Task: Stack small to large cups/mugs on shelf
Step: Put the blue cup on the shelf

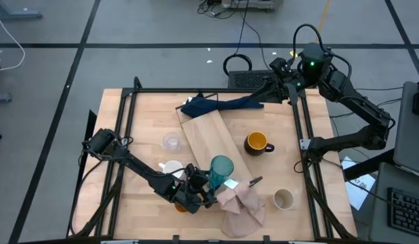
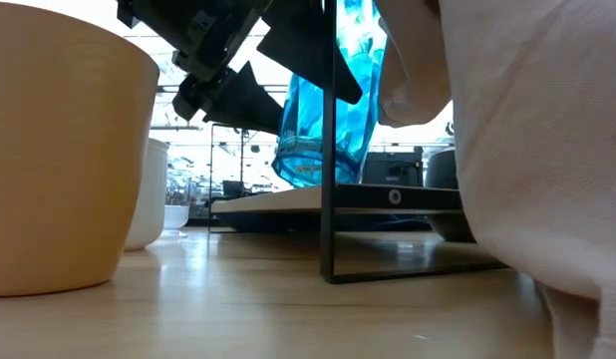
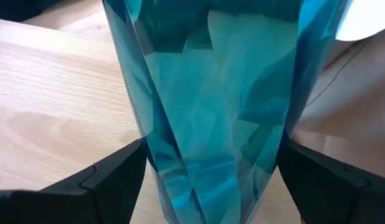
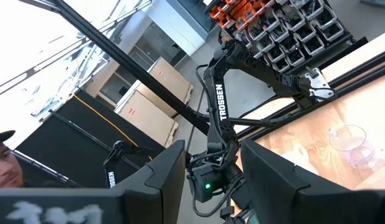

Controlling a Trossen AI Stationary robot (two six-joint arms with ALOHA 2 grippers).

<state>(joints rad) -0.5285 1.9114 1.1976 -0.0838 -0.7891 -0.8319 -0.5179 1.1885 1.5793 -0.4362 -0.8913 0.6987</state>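
Left gripper at near table edge, fingers either side of teal cup; cup tilted between them, at near end of shelf. Contact not clear; can't tell if gripped or let go. Orange cup under arm, white mug beside. Pink cloth, beige cup near. Mid-table: glass, yellow mug. Blue cloth at shelf's far end. Right gripper parked far corner, empty, jaws apart. "TROSSEN" readable on arm in right wrist view.
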